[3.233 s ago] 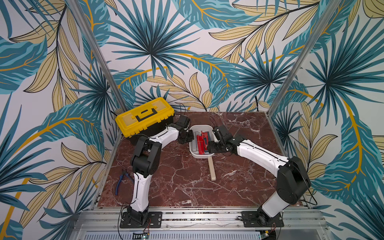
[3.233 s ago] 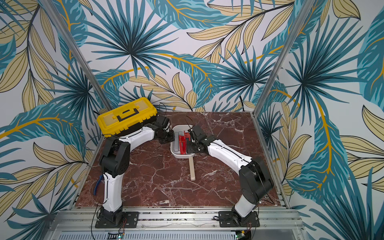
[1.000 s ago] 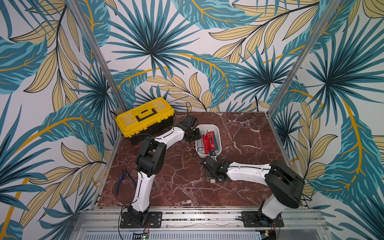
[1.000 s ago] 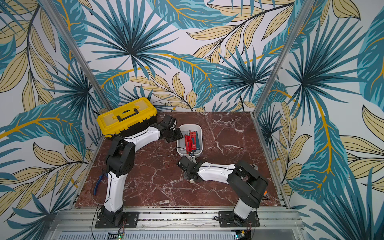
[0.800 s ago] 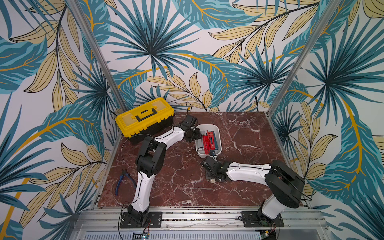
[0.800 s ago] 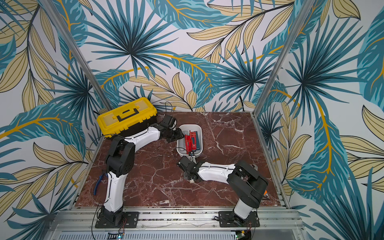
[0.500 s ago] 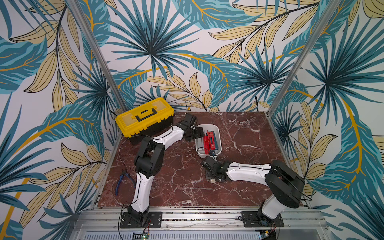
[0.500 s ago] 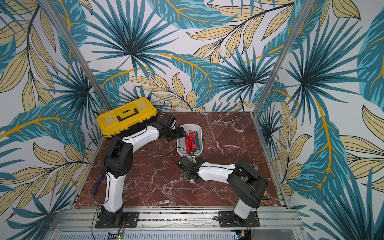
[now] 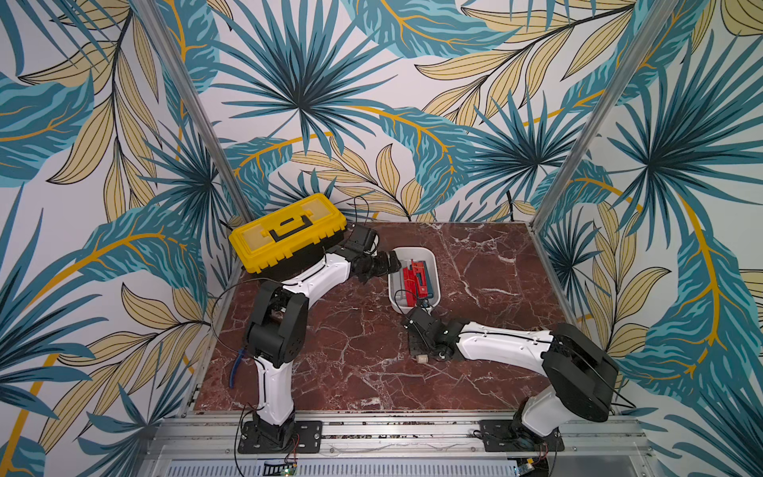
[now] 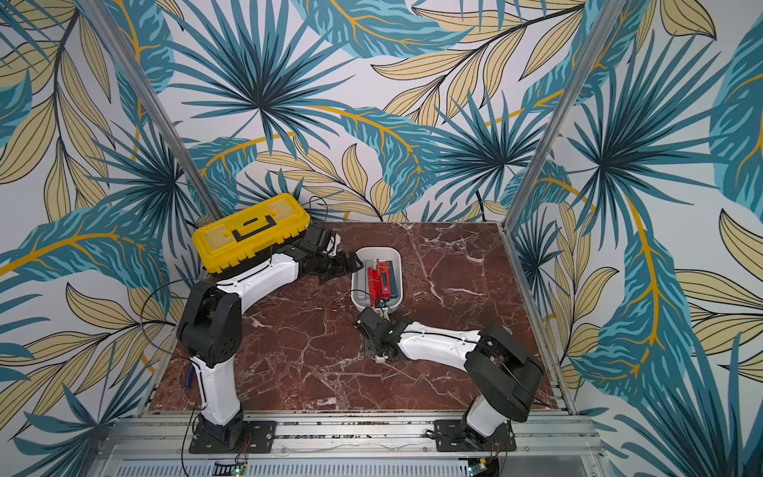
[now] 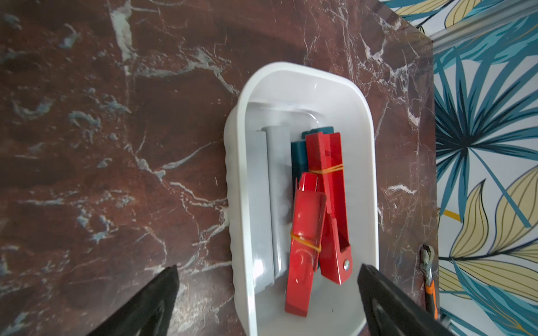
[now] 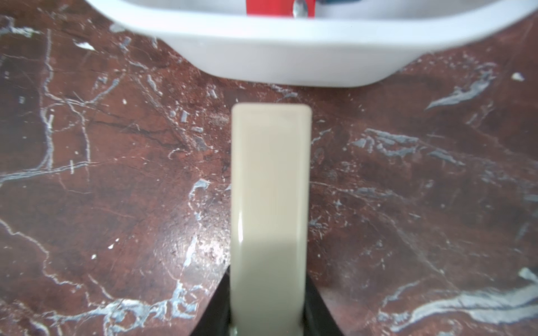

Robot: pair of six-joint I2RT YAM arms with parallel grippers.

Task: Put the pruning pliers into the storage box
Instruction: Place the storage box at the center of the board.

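The white storage box (image 9: pixel 413 250) (image 10: pixel 377 249) (image 11: pixel 302 72) holds red (image 11: pixel 308 221), grey (image 11: pixel 276 189) and teal (image 11: pixel 298 151) pruning pliers, and the red ones show in both top views (image 9: pixel 415 276) (image 10: pixel 377 278). My left gripper (image 9: pixel 392 262) (image 10: pixel 355 262) (image 11: pixel 267 267) hangs open over the box's left end, holding nothing. A beige pruning plier (image 12: pixel 270 189) (image 9: pixel 421 359) (image 10: pixel 378 359) lies on the table, its far end just short of the box's near wall. My right gripper (image 9: pixel 418 330) (image 10: pixel 373 328) (image 12: pixel 267 273) is shut on it.
A yellow toolbox (image 9: pixel 289 231) (image 10: pixel 252 235) stands at the back left, just behind my left arm. Blue-handled cutters (image 9: pixel 237 365) (image 10: pixel 190 378) lie at the table's left edge. Metal posts and patterned walls close in the marble table (image 9: pixel 351 371).
My left gripper has opened wide beside the box. About three seconds ago my right gripper was at the box; since then it has come down onto the beige plier and stays shut on it.
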